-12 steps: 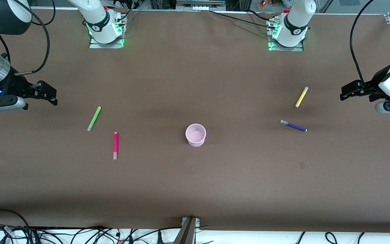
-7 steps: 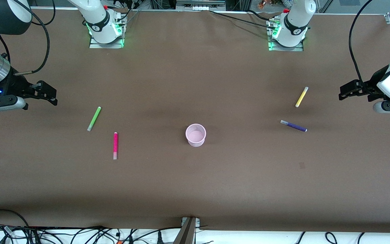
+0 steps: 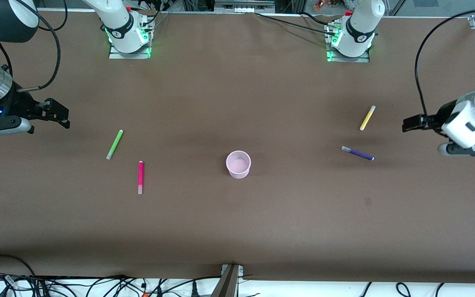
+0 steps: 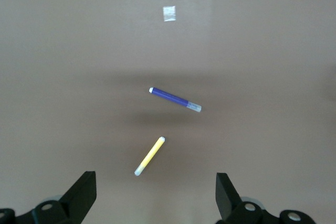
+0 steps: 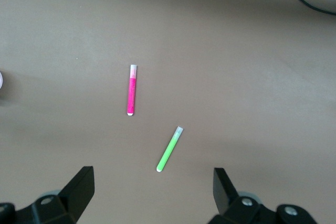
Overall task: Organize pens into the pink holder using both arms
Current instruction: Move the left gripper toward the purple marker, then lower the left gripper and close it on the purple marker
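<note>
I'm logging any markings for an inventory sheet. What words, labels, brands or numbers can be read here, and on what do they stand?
No text can be read in any view.
Round emblems on the black bands at the arm bases: too small to read.
The green pen, magenta pen, yellow pen, purple pen and pink holder: no visible print.
Pale square patch on the table: blank.

Even overhead light; soft shadows, sharp focus, no glare
</note>
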Controlling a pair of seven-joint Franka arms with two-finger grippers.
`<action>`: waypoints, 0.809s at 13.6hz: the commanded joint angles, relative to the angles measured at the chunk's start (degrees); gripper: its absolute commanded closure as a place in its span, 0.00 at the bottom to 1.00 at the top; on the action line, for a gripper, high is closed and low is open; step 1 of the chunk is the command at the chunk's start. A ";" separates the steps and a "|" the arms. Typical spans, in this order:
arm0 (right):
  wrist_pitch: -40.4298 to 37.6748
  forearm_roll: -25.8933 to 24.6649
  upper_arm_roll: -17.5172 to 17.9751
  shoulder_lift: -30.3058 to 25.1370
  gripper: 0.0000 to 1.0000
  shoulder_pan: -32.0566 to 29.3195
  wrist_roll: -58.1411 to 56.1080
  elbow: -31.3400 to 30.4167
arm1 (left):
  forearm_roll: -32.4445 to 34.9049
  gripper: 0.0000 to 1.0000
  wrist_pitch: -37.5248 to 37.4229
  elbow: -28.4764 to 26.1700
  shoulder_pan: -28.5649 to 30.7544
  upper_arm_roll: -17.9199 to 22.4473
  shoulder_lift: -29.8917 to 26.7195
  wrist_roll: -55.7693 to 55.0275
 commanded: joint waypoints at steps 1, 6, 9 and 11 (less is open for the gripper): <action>-0.36 0.99 0.18 0.73 0.00 -0.49 -0.03 1.42 | 0.19 0.00 2.32 0.04 0.26 -0.06 3.93 -8.26; -0.27 0.99 0.18 0.73 0.00 -0.40 0.06 1.42 | 0.27 0.00 18.99 -11.01 1.05 -0.06 5.18 -28.74; -0.36 0.99 0.27 0.73 0.00 -0.40 0.32 1.42 | 0.71 0.00 23.67 -17.61 1.14 -0.06 5.27 -32.62; -0.53 0.99 0.27 0.73 0.00 -0.40 0.24 1.33 | 0.80 0.00 28.14 -21.30 1.84 -0.06 5.27 -36.49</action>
